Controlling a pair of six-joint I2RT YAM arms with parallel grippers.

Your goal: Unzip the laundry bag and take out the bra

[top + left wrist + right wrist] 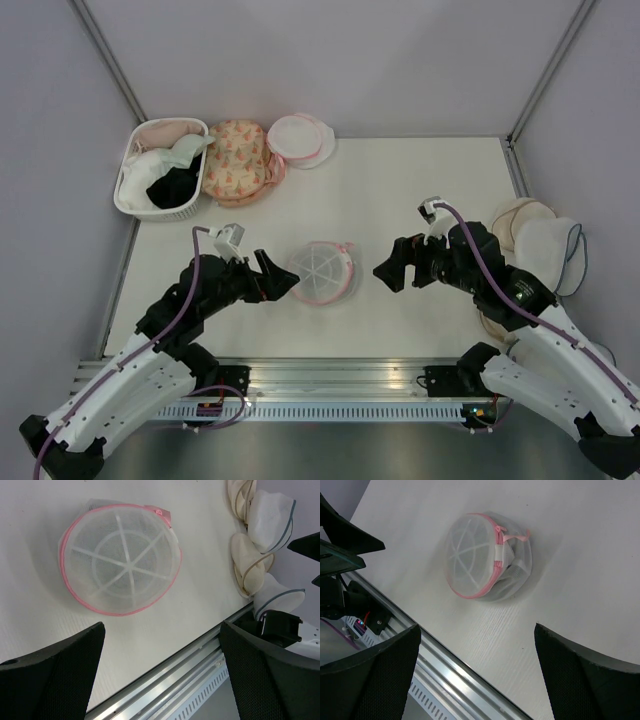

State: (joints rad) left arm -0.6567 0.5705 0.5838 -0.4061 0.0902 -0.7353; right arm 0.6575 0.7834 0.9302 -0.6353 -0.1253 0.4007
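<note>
Pink zip edging (492, 567) is running round the seam of the laundry bag (322, 271), which is lying zipped shut on the white worktop (420, 190) near the middle of its near edge, between the two arms. On one side the left gripper (283, 277) is hovering just beside it, jaws spread wide and holding nothing. The right gripper (388, 262) is facing it from the other side, likewise wide open and empty. Something whitish is showing by the zip in the right wrist view. The mesh is looking thin and see-through over stiff white spokes, so the light, domed bag is risking sliding across the smooth top if the zip gets tugged unbraced. Its pull tab (509, 536) is looking small and floppy, so a pinch is risking catching mesh instead
</note>
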